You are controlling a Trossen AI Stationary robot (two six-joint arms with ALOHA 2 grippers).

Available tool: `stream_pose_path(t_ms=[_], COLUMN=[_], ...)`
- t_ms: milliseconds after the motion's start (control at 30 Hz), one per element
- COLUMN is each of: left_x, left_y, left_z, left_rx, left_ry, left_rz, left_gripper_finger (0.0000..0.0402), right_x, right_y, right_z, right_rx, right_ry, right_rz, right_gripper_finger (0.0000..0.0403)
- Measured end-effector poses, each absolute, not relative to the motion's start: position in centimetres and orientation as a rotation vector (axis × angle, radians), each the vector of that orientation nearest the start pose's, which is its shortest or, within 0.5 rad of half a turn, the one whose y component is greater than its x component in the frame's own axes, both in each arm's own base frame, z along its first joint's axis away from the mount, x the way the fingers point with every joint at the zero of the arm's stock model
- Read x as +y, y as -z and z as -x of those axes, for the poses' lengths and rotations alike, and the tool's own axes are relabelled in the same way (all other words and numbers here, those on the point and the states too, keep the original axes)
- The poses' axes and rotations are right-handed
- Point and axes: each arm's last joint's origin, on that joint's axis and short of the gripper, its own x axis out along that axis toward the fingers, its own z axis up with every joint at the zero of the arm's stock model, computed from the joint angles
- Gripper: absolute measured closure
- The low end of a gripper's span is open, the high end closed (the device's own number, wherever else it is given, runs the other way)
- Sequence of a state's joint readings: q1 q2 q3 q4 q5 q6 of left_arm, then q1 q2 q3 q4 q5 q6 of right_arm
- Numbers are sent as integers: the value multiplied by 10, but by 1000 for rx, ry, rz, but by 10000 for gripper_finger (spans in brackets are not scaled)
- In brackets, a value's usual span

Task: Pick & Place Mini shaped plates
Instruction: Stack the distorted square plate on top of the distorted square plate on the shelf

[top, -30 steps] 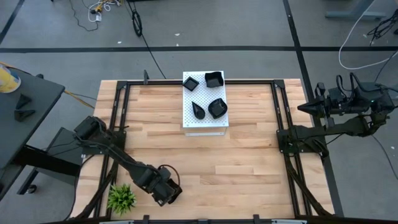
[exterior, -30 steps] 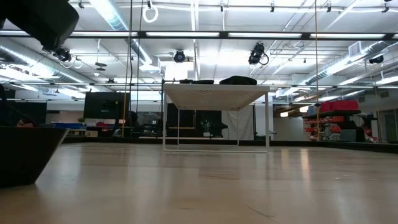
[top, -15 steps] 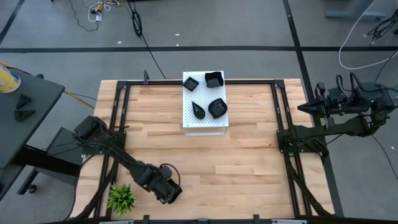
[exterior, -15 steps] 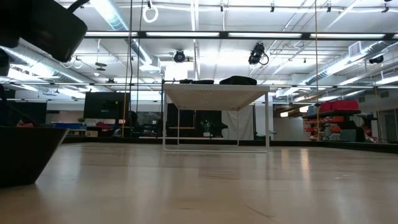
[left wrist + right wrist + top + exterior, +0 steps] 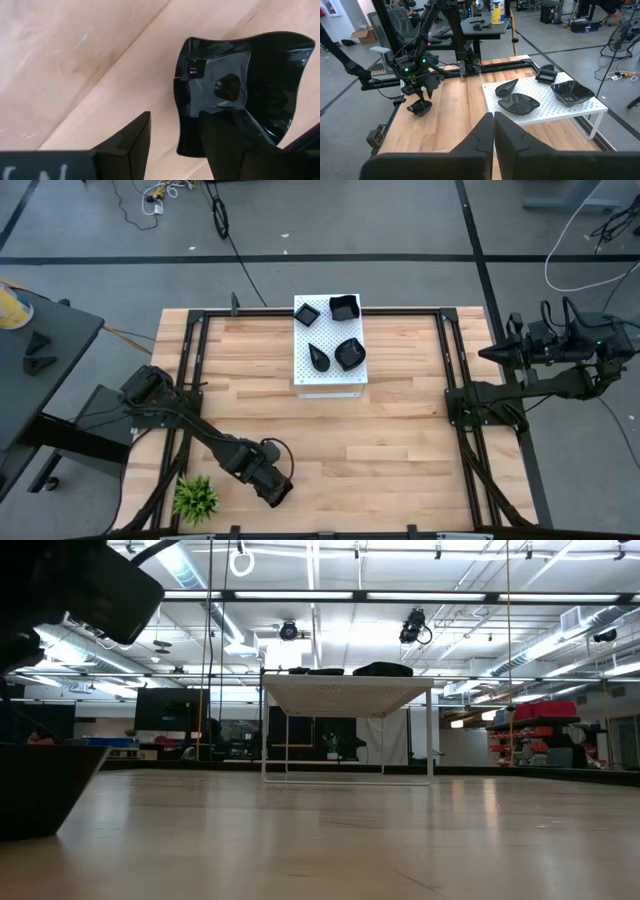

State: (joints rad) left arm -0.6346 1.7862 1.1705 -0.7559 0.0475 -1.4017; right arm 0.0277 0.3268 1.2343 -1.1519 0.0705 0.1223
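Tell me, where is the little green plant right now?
In the high view the small green plant stands at the table's near left corner, just left of the left gripper, which is open over a black dish.

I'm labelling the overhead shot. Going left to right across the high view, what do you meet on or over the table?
Green plant → left gripper over a black plate → white perforated board with four black plates → right arm parked at the right edge.

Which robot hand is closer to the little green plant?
The left. The left gripper is open over a black plate just beside the green plant at the table's near edge. The right gripper waits far off at the table's right side.
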Motion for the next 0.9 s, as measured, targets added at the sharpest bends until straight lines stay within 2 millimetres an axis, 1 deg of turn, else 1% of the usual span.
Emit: stream_pose_path(t_ms=[233, 433, 567, 800, 900], left_x=[-198, -199, -201, -202, -203], left_y=[-169, -169, -163, -162, -163], left_z=[-266, -269, -271, -271, -271], left_rx=[1448, 1423, 1442, 1451, 1479], left_ry=[-437, -417, -420, -408, -392], left_rz=[746, 768, 771, 782, 794], left_gripper_finger=[229, 229, 229, 230, 238], right_x=[-3, -3, -3, -3, -3], right_y=[-395, -395, -395, -395, -395], right_z=[33, 33, 33, 33, 33], right_rx=[241, 241, 241, 241, 241], right_ry=[57, 57, 57, 57, 57], right_rz=[-110, -110, -110, -110, -110], right_gripper_finger=[384, 384, 384, 384, 384])
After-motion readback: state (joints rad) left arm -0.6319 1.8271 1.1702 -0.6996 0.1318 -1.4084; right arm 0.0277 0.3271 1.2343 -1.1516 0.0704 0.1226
